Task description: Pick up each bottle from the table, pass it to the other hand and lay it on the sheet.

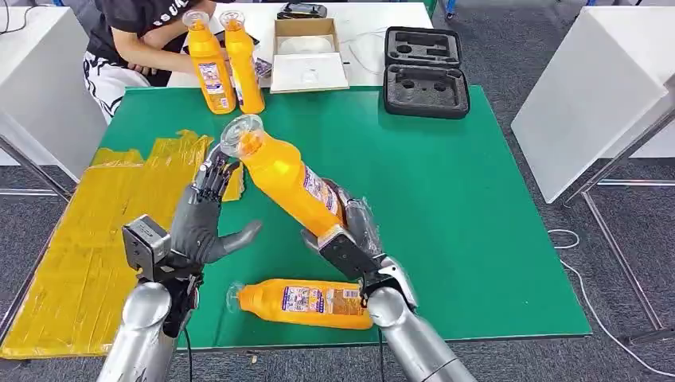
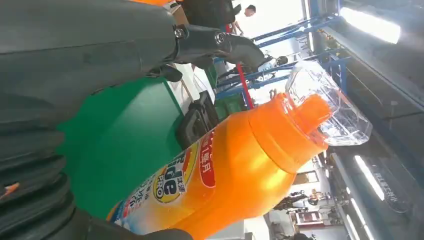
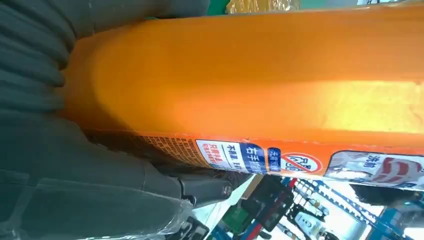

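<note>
— What is your right hand (image 1: 350,231) doing?

— It's clamped round the lower body of an orange bottle (image 1: 286,179), which I hold tilted above the green worktop (image 1: 477,239), its clear cap (image 1: 240,134) leaning up and over toward my left hand (image 1: 203,223). From the right wrist, the bottle's orange side (image 3: 260,75) lies right against my palm.

— And the left hand?

— Fingers apart, holding nothing. Its dark fingertips (image 1: 213,171) reach up just beside the neck of the bottle, under the cap; whether they touch it I cannot tell. From the left wrist, the bottle (image 2: 225,175) slants close past my fingers, with the cap (image 2: 330,107) beyond them.

— Where are the other bottles?

— One lies on its side (image 1: 302,301) on the worktop, near my right wrist, between my two arms. Two more stand upright (image 1: 223,64) well beyond my left hand, at the far edge, in front of a seated person (image 1: 135,40).

— And the sheet?

— The yellow sheet (image 1: 79,255) lies outboard of my left hand.
</note>
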{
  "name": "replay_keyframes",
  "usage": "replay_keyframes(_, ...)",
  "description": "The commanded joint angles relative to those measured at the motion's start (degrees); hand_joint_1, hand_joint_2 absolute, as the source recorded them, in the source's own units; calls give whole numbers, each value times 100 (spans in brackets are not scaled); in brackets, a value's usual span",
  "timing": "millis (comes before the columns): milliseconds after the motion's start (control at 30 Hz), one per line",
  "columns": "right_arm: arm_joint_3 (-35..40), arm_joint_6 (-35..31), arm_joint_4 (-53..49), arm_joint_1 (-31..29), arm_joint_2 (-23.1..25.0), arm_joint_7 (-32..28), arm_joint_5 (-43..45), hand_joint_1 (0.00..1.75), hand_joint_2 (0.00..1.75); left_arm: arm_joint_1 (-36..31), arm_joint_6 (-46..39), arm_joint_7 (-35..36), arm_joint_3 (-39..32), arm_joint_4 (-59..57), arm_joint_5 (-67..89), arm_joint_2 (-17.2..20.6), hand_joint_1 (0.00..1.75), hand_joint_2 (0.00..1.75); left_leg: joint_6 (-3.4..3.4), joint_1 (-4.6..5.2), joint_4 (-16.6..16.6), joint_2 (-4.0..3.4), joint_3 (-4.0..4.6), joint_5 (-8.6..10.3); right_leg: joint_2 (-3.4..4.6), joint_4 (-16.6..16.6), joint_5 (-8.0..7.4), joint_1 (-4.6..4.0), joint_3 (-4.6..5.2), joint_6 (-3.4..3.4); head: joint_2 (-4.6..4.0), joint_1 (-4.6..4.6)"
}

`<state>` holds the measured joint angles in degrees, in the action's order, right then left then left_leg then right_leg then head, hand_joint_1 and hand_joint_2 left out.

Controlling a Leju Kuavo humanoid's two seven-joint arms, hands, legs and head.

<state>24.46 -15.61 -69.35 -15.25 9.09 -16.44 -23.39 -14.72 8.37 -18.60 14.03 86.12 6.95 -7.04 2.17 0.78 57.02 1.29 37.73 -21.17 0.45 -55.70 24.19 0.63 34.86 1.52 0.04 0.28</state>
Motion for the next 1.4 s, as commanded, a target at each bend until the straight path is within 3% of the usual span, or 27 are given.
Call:
replay_keyframes(33,446,46,537,-339,-93,-56,-112,175,175,-268,-32,4,193,-377,-84,203,0,175,-15,-5,0,-8,-26,-10,-2,5,8,-6,-29,-5,0,0)
replay_keyframes(633,1685,-343,962,-797,23,-200,-1264,175,175,-299,242,128,127,-430,-704,180,0,175,-16,-7,2,-16,-28,-13,6,2,9,-7,-30,-6,0,0)
replay_keyframes(833,1690,-342,971,-815,38,-196,-1267,175,175,-318,249,134,115,-445,-716,187,0,175,-26,-11,8,-15,-53,-26,-2,-1,23,-12,-59,-10,0,0)
replay_keyframes(967,1689,-341,982,-818,28,-196,-1267,175,175,-317,249,134,116,-452,-715,186,0,175,-14,-7,0,-7,-26,-10,-3,4,9,-7,-29,-6,0,0)
replay_keyframes(1000,1689,-341,982,-818,28,-196,-1267,175,175,-317,249,134,116,-452,-715,186,0,175,-28,-13,10,-15,-60,-31,-4,-1,28,-14,-67,-11,0,0)
replay_keyframes(1067,1706,-389,1007,-833,37,-194,-1306,175,175,-320,274,145,106,-468,-762,184,0,175,-11,-5,-1,-4,-18,-6,-4,4,6,-5,-21,-4,0,0)
replay_keyframes(1167,1738,-422,1062,-859,56,-167,-1369,175,175,-328,257,136,61,-490,-816,177,0,175,-14,-7,0,-7,-24,-9,-2,3,8,-6,-27,-5,0,0)
replay_keyframes(1200,1740,-418,1077,-864,62,-161,-1369,175,175,-323,216,107,12,-483,-854,149,7,175,-11,-4,-2,-5,-16,-5,-2,3,5,-3,-18,-4,0,0)
replay_keyframes(1233,1741,-421,1096,-865,64,-153,-1372,175,175,-303,108,17,-99,-441,-957,76,168,175,-17,-7,1,-9,-31,-12,-2,2,11,-7,-34,-6,0,2)
replay_keyframes(1267,1745,-416,1104,-866,62,-153,-1372,175,175,-289,127,-23,-149,-401,-1104,52,175,175,-14,-6,0,-8,-23,-9,-1,3,8,-6,-26,-5,0,0)
replay_keyframes(1400,1724,-419,1111,-868,62,-150,-1360,175,175,-288,107,-20,-139,-333,-1207,100,175,175,-20,-11,6,-10,-39,-19,-4,2,16,-11,-44,-8,0,0)
